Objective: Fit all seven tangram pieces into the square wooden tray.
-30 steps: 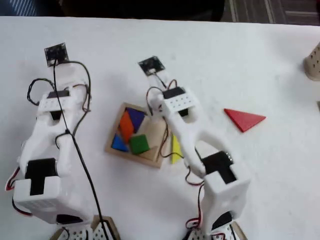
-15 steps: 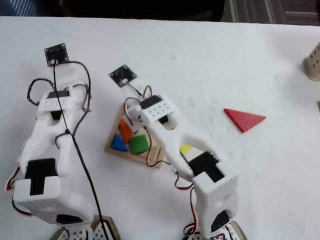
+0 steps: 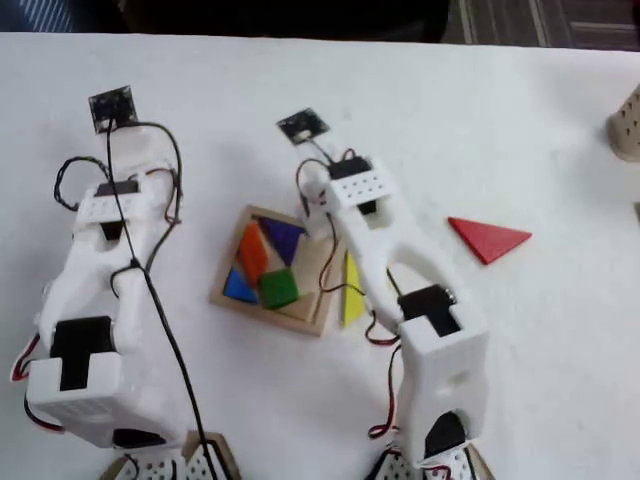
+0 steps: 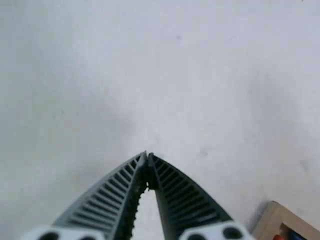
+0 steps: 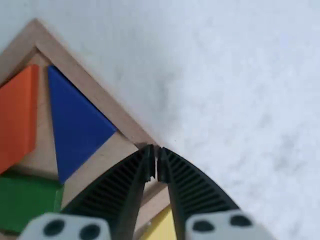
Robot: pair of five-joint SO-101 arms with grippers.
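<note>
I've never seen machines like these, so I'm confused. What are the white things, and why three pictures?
They are two robot arms at a table. One picture looks down from above on the left arm and the right arm. The other two come from small cameras on their wrists. There the left arm's fingers and the right arm's fingers are shut, holding nothing. A wooden tray holds four coloured puzzle pieces. A yellow triangle lies beside it, a red triangle farther off.
</note>
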